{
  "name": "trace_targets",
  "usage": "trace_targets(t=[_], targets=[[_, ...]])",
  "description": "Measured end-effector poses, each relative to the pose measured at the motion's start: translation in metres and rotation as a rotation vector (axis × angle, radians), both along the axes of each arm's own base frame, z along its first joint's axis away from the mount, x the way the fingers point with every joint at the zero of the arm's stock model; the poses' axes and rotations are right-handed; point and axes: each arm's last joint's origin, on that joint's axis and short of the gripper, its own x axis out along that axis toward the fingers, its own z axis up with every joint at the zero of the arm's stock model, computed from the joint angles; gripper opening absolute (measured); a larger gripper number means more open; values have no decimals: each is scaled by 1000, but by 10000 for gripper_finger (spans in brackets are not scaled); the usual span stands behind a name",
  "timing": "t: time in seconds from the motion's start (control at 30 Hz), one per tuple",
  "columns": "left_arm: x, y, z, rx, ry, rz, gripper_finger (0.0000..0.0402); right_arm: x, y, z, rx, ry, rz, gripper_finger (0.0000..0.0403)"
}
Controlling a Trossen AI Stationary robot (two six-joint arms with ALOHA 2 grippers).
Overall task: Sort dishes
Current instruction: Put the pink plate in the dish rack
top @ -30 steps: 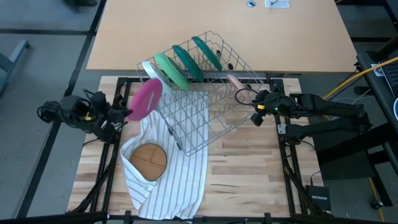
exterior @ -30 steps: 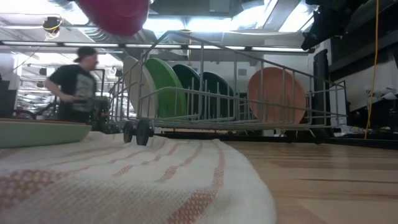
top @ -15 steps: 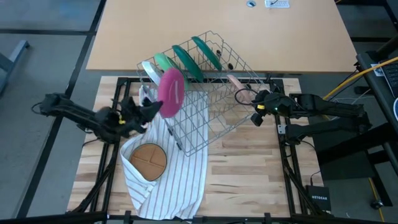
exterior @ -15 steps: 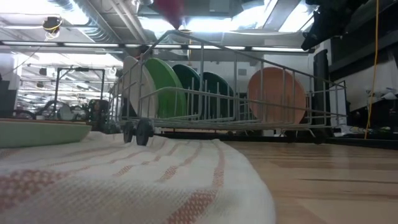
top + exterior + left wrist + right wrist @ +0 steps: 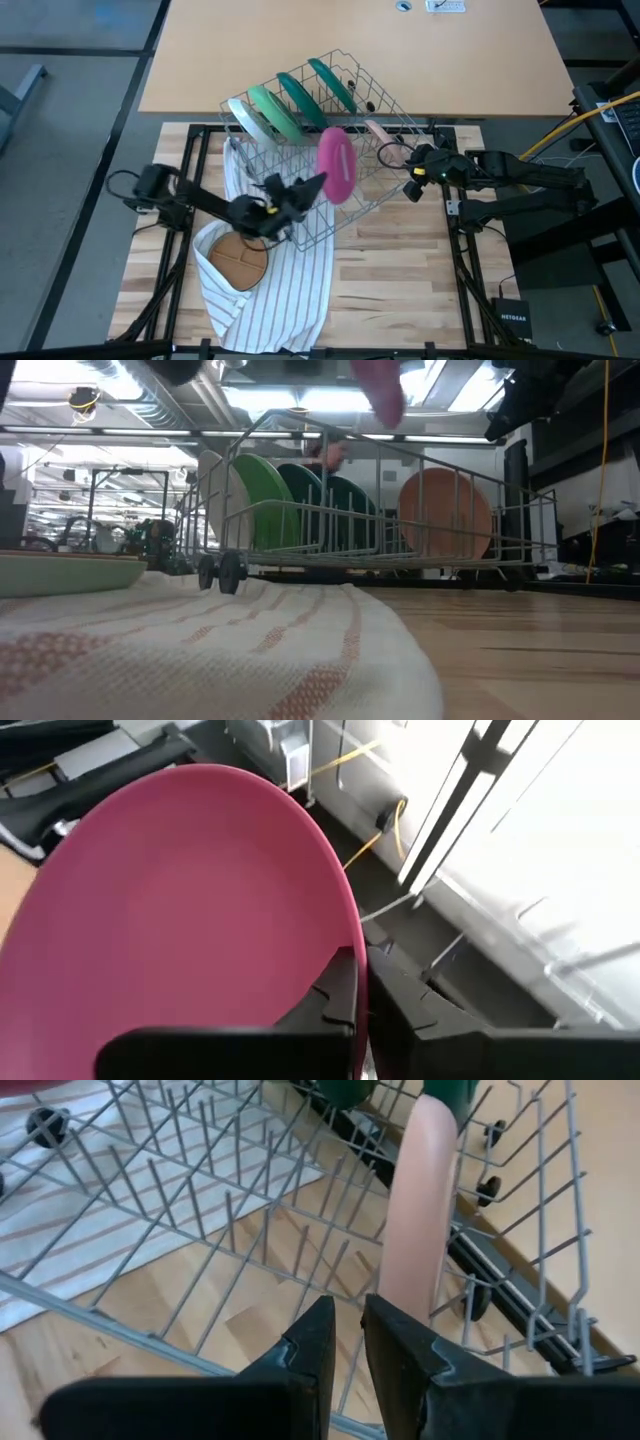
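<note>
My left gripper is shut on a magenta plate, which it holds above the wire rack. The plate shows at the top of the low view. Several green and white-green plates stand on edge in the rack's far slots. A peach-pink plate stands on edge at the rack's right end. A brown-orange dish lies on the striped cloth. My right gripper is part open and holds nothing, just right of the peach-pink plate, over the rack's wires. My left gripper pinches the magenta plate's rim between its two fingers. The fingers come about level from the table's left. The plate stands on edge beyond the fingers, lifted clear above the rack.
The rack stands askew across the table's far middle, partly on the cloth. A tan table lies beyond the far edge. Bare wood shows at the near right. A person shows in the room behind the rack.
My left gripper has swung toward the table's right edge with the magenta plate, from beside the rack's left end to over its middle. The plate has stayed lifted clear and has turned more edge-on to the high view. My right arm has kept still.
</note>
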Motion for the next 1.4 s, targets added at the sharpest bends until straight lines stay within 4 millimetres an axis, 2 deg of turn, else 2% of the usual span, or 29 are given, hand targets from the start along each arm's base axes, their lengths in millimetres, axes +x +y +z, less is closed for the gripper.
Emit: trace_targets(t=[0.13, 0.3, 0.5, 0.7, 1.0, 1.17, 1.4], targets=[[32, 5, 10, -13, -58, 28, 0, 0, -1, 0, -19, 1, -18, 62], [60, 8, 17, -35, -106, 62, 0, 0, -1, 0, -29, 2, -27, 62], [84, 7, 5, -147, -67, 202, 0, -1, -2, 1, -75, 6, -69, 62], [95, 11, -12, -246, -43, 272, 0, -1, -3, 2, -95, -4, -88, 62], [111, 36, -33, -361, -15, 274, 0, 3, -3, 6, -97, -57, -90, 62], [114, 46, -38, -397, 5, 310, 0, 3, -3, 6, -97, -59, -90, 62], [114, 47, -40, -415, 27, 351, 0, 3, -3, 6, -97, -58, -90, 62]])
